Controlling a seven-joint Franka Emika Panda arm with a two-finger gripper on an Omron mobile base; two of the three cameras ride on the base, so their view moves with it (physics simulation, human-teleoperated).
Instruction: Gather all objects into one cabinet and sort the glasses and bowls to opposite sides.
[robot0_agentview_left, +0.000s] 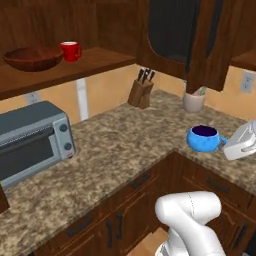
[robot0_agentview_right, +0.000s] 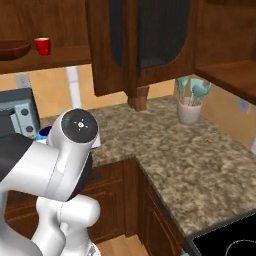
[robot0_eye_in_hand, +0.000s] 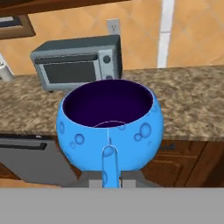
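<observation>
- The blue cup is round and glossy, bright blue with darker bubble-like spots, a dark purple inside, and a handle that faces the hand camera at the bottom of the hand view.
- In the left base view the blue cup is by the bench's front edge at the inner corner, its handle toward the white hand beside it; whether its base touches the bench or hangs just above cannot be told.
- The end effector sits right at the handle, but its fingertips are hidden behind the cup and the lower edge, so whether they are spread or pinching the handle cannot be told.
- In the right base view the cup is mostly hidden behind the arm; only a blue sliver shows.
- On the cabinet shelf, up and to the left, a red mug stands just beside a wide wooden bowl, whose left part is cut off in the right base view.
- A grey toaster oven stands on the bench below the shelf, with a knife block and a utensil crock further along.
</observation>
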